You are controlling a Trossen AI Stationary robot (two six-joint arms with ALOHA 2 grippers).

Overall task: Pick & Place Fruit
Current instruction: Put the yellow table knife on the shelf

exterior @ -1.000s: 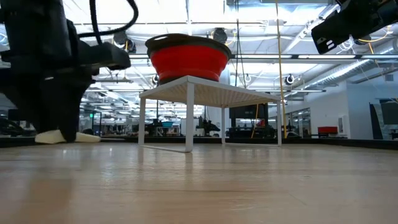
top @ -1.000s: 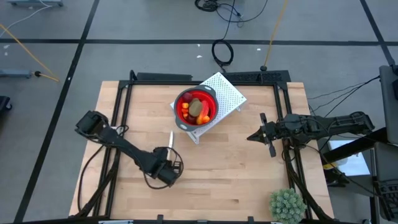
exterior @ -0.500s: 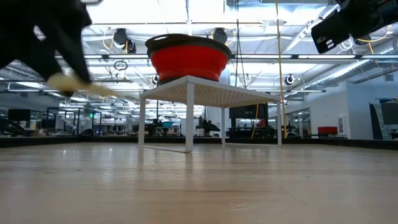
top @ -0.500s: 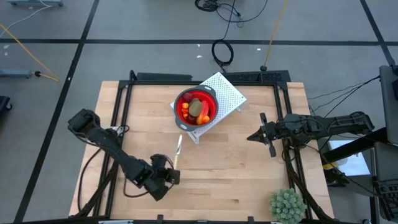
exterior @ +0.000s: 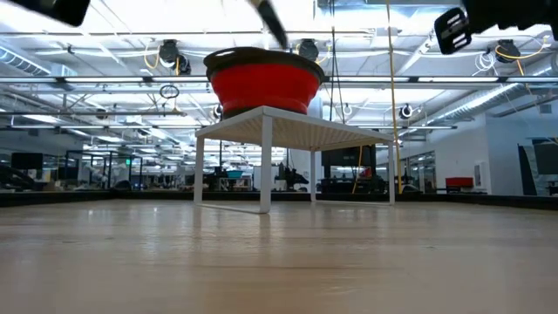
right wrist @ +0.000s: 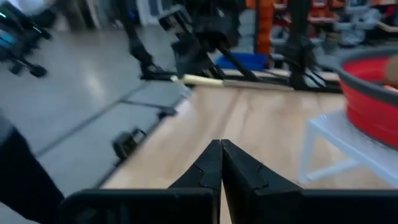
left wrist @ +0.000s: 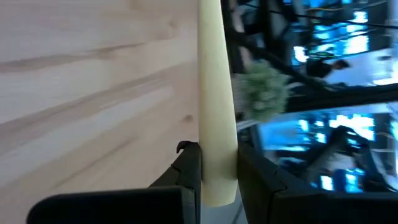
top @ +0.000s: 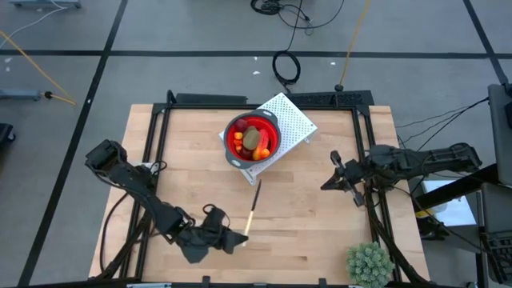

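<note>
1. Left gripper (top: 226, 239) low in the frame of the high view, left of centre, above the worktop (top: 320, 232). Fingers (left wrist: 186, 168) closed on the cream handle of the knife (top: 250, 212); pinch clear in the left wrist view, handle squeezed between both pads.
2. Knife long axis: runs from the grip up and slightly right in the high view, dark blade tip aimed toward the red bowl (top: 253, 138). Held clear of the wood, not lying on it.
3. Fruit (top: 254, 139) piled inside the red bowl, upper centre of the high view, on the white perforated stand (top: 292, 118). Olive-brown oval with long axis roughly up-down in the frame; orange bits and a dark red ball round it. Individual count not readable.
4. Right gripper (top: 333, 173) at right of frame, near the worktop edge, fingers pressed together, nothing in them. Moving.
5. Step in hand, as judged: carrying the knife, not the fruit. Best done slow, grip firm near the handle end, blade tip kept away from bowl rim and stand to avoid tipping either.
6. Spiky green plant ball (top: 370, 263) lower right, well apart.
</note>
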